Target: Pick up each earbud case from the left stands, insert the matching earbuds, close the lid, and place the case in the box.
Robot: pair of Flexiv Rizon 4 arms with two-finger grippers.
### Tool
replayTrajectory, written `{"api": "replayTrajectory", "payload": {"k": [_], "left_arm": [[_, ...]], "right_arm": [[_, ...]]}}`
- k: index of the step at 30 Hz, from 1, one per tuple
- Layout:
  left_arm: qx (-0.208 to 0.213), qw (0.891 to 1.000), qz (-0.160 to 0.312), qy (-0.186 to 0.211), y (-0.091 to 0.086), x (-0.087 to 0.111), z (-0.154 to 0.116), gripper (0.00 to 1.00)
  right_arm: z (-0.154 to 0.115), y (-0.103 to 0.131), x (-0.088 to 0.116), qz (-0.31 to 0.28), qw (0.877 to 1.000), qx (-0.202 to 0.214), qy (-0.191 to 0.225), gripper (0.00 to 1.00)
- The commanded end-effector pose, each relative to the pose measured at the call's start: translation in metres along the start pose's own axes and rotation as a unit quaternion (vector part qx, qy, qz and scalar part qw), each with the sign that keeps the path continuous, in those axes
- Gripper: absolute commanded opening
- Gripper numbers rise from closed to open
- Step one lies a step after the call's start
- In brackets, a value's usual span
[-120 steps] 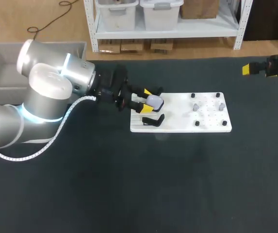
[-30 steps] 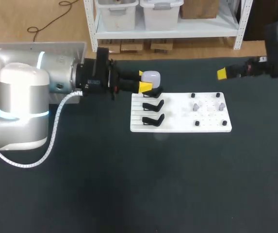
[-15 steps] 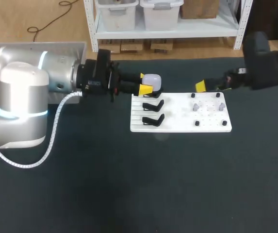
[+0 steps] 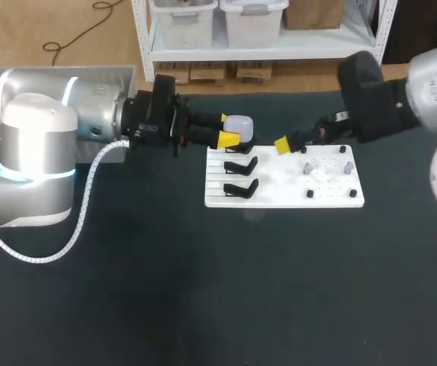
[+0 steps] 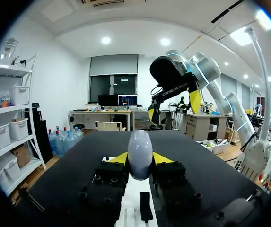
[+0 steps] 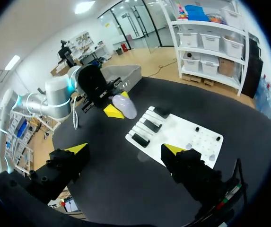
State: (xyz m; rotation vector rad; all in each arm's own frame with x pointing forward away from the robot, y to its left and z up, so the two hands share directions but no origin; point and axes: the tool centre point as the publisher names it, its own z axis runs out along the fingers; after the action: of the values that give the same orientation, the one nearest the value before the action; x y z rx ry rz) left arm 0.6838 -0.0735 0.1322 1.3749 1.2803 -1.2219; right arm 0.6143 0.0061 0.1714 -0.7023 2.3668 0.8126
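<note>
The head camera looks down on the whole table (image 4: 203, 297), the left wrist camera sits low and close behind the left gripper (image 5: 140, 159), and the right wrist camera hangs high, all sharing the white stand board (image 4: 279, 195).

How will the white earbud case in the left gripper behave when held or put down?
The earbud case looks smooth and rounded, so it may slip in the left gripper. Set down, its egg-like shape would probably rock or roll.

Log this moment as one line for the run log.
left gripper: shut on earbud case, held clear of stands | right gripper: open, raised near white board
</note>
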Motion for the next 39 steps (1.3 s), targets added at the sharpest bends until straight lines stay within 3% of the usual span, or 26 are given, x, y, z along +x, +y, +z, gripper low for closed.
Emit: {"api": "replayTrajectory", "payload": {"k": [1,8,18,39], "left_arm": [[0.001,1.000,0.000,0.001,0.001,0.000,0.000,0.00],[0.001,1.000,0.000,0.001,0.001,0.000,0.000,0.00],[0.001,1.000,0.000,0.001,0.001,0.000,0.000,0.00],[0.001,1.000,0.000,0.001,0.001,0.000,0.000,0.00]], "right_arm": [[0.016,0.008,-0.010,-0.008,0.999,0.033,0.006,1.00],[0.038,0.006,-0.025,-0.028,0.997,0.067,0.007,1.00],[0.061,-0.006,-0.033,-0.020,0.997,0.072,0.026,1.00],[0.072,-0.027,-0.039,0.006,0.996,0.080,0.033,1.00]]}}
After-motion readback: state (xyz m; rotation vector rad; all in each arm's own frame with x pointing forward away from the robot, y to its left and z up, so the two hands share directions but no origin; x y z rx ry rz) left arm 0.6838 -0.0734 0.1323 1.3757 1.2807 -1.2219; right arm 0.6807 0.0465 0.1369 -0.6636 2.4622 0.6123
